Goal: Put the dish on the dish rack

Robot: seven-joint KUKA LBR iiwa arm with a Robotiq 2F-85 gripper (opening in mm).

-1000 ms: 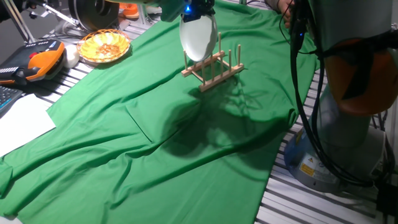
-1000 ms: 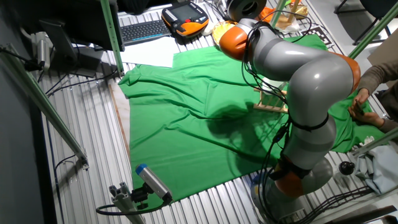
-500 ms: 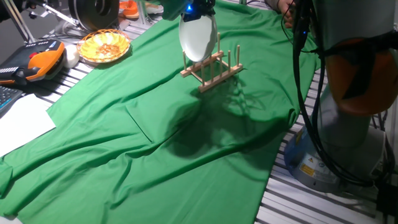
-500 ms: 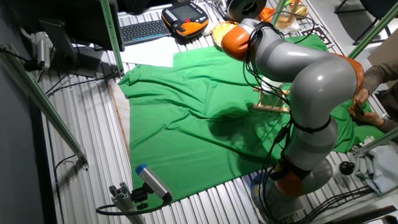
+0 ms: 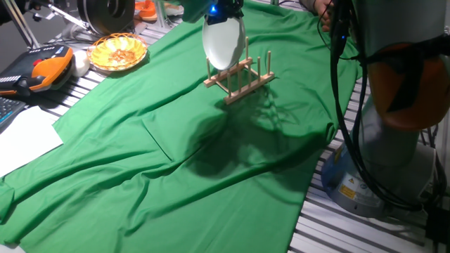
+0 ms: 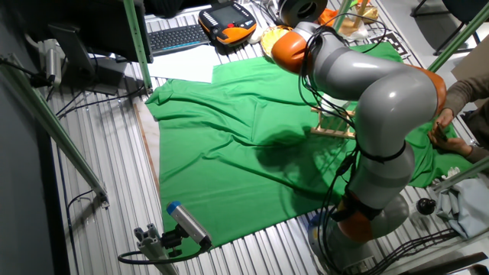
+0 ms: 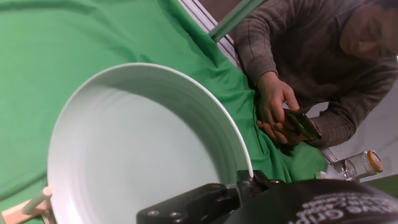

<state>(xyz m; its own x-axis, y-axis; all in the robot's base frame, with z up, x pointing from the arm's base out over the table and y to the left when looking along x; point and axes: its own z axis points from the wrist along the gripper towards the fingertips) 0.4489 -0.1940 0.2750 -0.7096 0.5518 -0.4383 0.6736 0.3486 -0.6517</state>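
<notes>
The dish (image 5: 224, 43) stands on edge directly below the pincer (image 5: 219, 13), its white face turned toward one fixed camera and its lower rim down among the upright pegs of the dish rack (image 5: 240, 79). The pincer grips the dish by its top rim, closed on it; the hand view shows the dark finger body (image 7: 205, 204) pressed against the rim of the dish (image 7: 137, 155), with the plate filling about a third of that picture. Whether the lower rim already rests on the rack's rails or hangs just above them cannot be told.

The rack sits on the green cloth (image 5: 176, 140) just beneath the pincer, and one pale peg tip (image 7: 36, 202) shows at the lower edge of the plate in the hand view. In the other fixed view the grey arm (image 6: 367, 84) arches over the cloth (image 6: 244, 145) and hides the pincer and part of the dish, with only some of the dish and rack (image 6: 334, 126) showing beside the arm.

Well off to the pincer's side, beyond the cloth's edge, lies an orange-yellow basket of food (image 5: 117, 50), and farther out an orange and black pendant (image 5: 43, 70). Past the dish, a person in a brown sweater (image 7: 311, 56) holds a phone (image 7: 301, 124) in both hands.
</notes>
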